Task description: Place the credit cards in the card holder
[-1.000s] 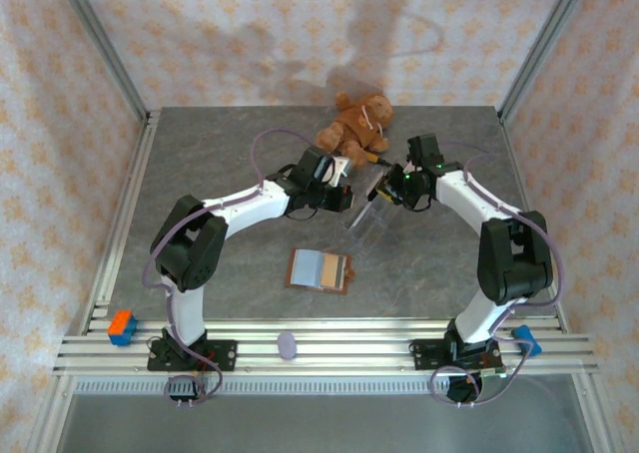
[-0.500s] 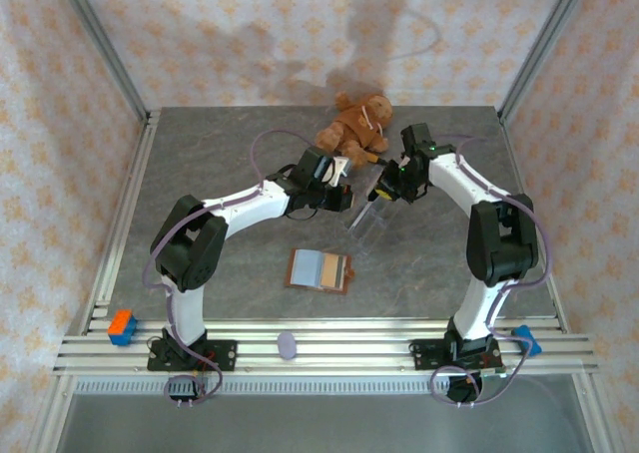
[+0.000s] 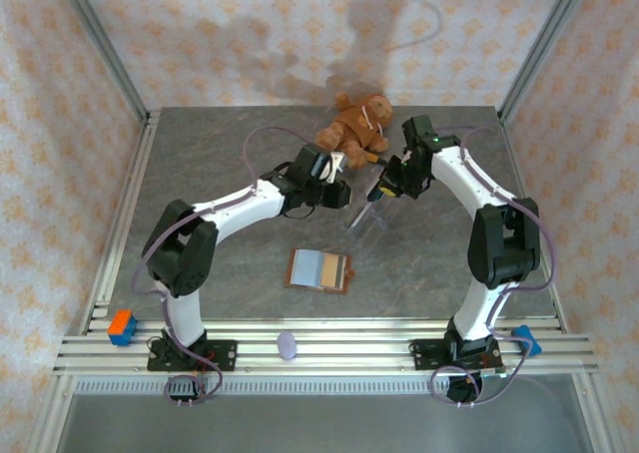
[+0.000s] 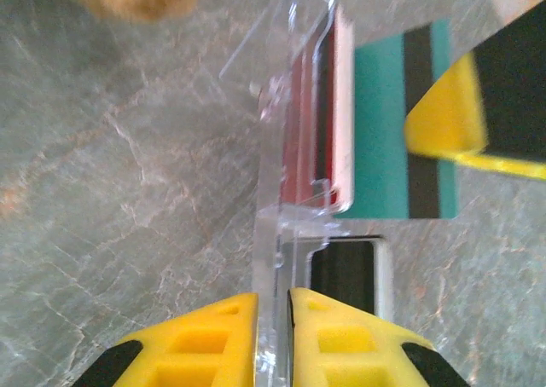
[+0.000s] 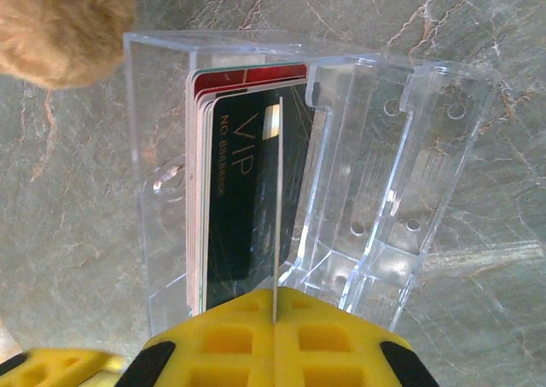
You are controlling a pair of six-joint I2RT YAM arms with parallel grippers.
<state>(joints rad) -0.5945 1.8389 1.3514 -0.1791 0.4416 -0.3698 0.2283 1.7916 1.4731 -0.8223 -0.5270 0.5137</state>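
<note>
Your right fingers are pressed together on a credit card. In the right wrist view it is a thin line, seen edge-on, running straight away from the fingertips. That line is the card's long axis, and it points down into the clear card holder directly ahead of the fingers.

In the same view the held card crosses the face of the stack of cards already standing in the holder's left compartment, with a black VIP card at the front. The left wrist view shows it as a teal card with a dark stripe, just beside the outer face of the stack. I cannot tell whether its leading edge is already inside the slot.

Your left fingers stand close on either side of the holder's clear wall, with a narrow gap between them. I cannot tell whether they actually press the plastic.

The holder sits mid-desk between the two arms, just in front of the teddy bear. A brown wallet lies nearer you on the desk.

The right arm carries the card, so I judge the move is its own. Push along the card's length, keeping it parallel to the stack so it does not catch the divider.
</note>
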